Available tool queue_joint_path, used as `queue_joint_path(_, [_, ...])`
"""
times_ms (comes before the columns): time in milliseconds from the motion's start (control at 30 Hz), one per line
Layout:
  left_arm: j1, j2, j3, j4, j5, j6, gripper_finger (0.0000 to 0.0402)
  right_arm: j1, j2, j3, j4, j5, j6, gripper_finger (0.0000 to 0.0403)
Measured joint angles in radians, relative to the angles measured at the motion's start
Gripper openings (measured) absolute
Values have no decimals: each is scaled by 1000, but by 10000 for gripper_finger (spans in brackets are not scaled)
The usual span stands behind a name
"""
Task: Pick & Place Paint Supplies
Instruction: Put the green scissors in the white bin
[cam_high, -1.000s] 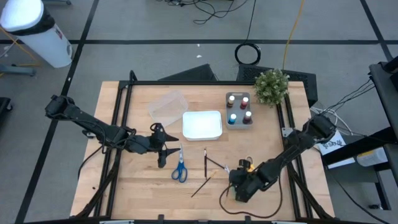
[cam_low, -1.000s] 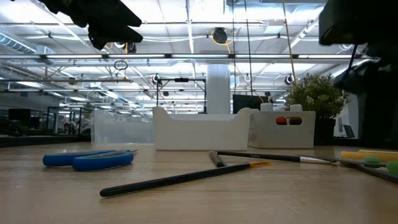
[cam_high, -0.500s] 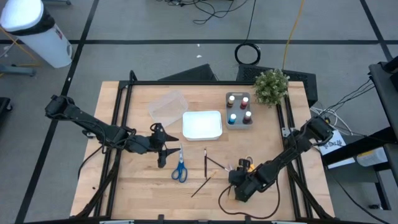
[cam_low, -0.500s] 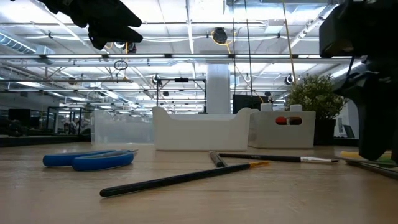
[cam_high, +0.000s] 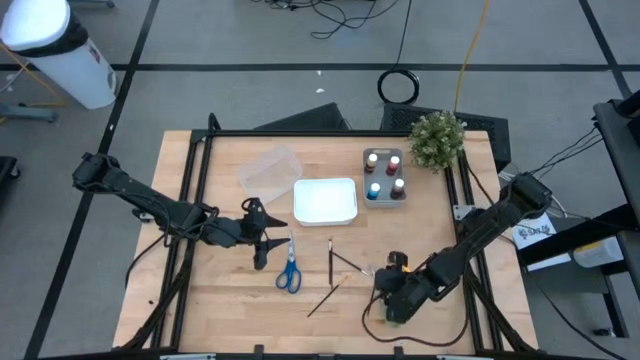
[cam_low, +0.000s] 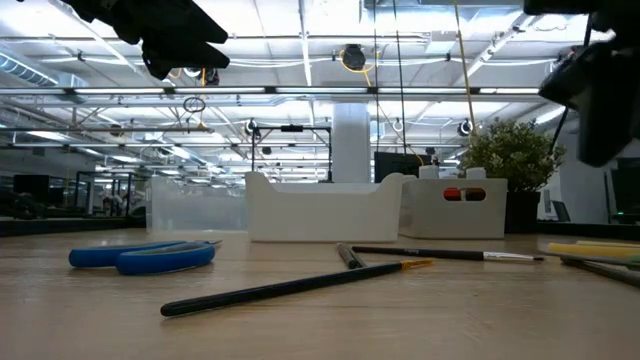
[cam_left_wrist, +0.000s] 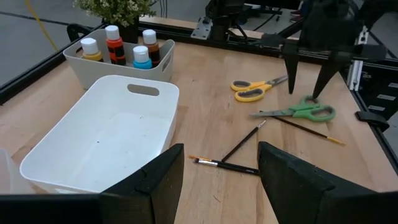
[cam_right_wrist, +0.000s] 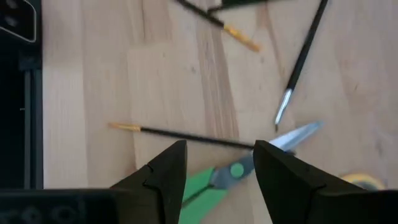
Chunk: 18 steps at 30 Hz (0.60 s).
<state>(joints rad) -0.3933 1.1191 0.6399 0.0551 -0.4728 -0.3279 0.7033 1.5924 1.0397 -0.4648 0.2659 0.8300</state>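
Wooden surface under me is carrying the supplies. I am hovering my right hand (cam_left_wrist: 309, 74), fingers apart and empty, above the green scissors (cam_right_wrist: 214, 180) near the front right, with yellow scissors (cam_left_wrist: 256, 89) just beside them. My left hand (cam_high: 262, 247) is waiting, fingers apart, beside the blue scissors (cam_high: 289, 268). Brushes (cam_high: 331, 263) are lying between. Paint pots (cam_left_wrist: 112, 43) are standing in a tray (cam_left_wrist: 118, 68).

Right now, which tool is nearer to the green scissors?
Right. The right tool hangs open just above the green scissors; the left tool is across the table, beside the blue scissors.
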Motion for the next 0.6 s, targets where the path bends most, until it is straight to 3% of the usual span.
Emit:
queue_joint_path(300, [0,0,0,0,0,-3,214,5,95,-42,-10,-8,91,171])
queue_joint_path(600, [0,0,0,0,0,-3,214,3,104,-104,94,-34,156,171])
